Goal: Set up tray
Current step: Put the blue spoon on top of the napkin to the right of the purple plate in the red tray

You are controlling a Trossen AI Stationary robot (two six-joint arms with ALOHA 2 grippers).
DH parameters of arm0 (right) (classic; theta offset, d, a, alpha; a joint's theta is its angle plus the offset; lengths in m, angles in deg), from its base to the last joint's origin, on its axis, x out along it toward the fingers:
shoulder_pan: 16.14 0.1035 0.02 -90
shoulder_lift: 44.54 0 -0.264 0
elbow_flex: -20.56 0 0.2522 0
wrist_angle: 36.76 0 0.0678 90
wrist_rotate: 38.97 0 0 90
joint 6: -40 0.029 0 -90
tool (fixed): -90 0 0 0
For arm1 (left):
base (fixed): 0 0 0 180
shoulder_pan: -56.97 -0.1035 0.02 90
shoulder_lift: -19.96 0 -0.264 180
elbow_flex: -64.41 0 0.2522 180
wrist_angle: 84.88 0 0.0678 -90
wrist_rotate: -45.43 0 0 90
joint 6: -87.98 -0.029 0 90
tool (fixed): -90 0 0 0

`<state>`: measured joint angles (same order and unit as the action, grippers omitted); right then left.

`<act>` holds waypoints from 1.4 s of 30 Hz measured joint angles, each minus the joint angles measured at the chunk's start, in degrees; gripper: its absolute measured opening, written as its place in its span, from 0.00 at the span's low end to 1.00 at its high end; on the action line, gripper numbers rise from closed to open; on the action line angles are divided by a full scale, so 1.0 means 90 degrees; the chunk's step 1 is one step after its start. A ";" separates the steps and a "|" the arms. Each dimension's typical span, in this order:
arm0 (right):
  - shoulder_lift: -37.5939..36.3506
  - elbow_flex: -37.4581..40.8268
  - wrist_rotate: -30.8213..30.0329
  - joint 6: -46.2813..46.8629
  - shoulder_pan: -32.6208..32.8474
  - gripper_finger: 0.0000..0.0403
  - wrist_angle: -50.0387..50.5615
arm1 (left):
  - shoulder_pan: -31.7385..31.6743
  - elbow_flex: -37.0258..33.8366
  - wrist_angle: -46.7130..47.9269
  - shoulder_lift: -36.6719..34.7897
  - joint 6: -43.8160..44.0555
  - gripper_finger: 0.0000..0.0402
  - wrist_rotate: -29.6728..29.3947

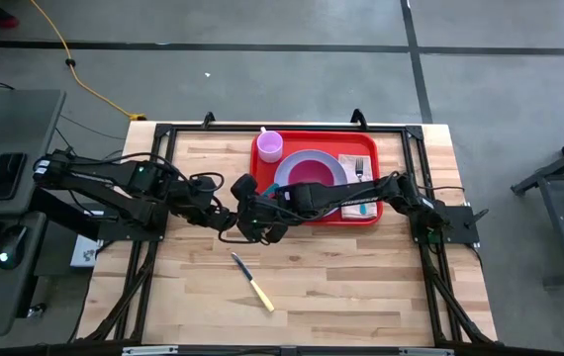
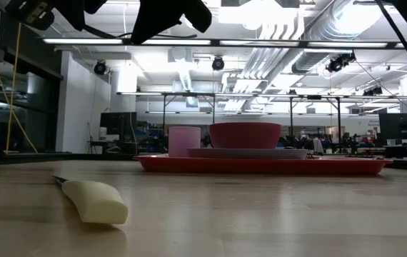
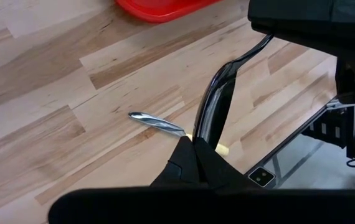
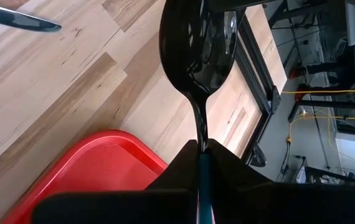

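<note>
Wood table [image 1: 341, 277] holds the red tray [image 1: 366, 215] at its far edge, and just off the tray's near-left corner I have both grippers clamped on one spoon [image 4: 197, 46], so the left gripper [image 1: 231, 220] should release before the right gripper [image 1: 262, 220] carries it to the tray.

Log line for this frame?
spoon: held both ends | left gripper: shut, bowl end | right gripper: shut, handle | knife: on table | tray: lacks spoon

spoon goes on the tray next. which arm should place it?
Right, probably. The right tool is shut on the spoon at its handle, with the tray just beneath it. The left tool sits off the tray, nearer the knife.
</note>
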<state>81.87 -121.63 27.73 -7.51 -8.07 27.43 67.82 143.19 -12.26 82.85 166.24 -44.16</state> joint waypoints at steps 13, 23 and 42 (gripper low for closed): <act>0.0000 0.0000 0.0086 0.0094 -0.0002 0.00 0.0023 | 0.0002 0.0000 -0.0002 0.0002 0.0002 0.02 -0.0074; -0.0007 -0.0004 0.0118 0.0132 -0.0002 0.00 0.0074 | 0.0002 -0.0005 -0.0038 0.0005 0.0005 0.03 -0.0199; -0.0017 -0.0017 0.0080 0.0285 -0.0007 0.00 0.0156 | 0.0000 -0.0010 -0.0043 0.0007 0.0019 0.18 -0.0304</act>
<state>81.71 -121.78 28.44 -4.94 -8.13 28.83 67.82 143.10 -12.64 82.91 166.41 -46.89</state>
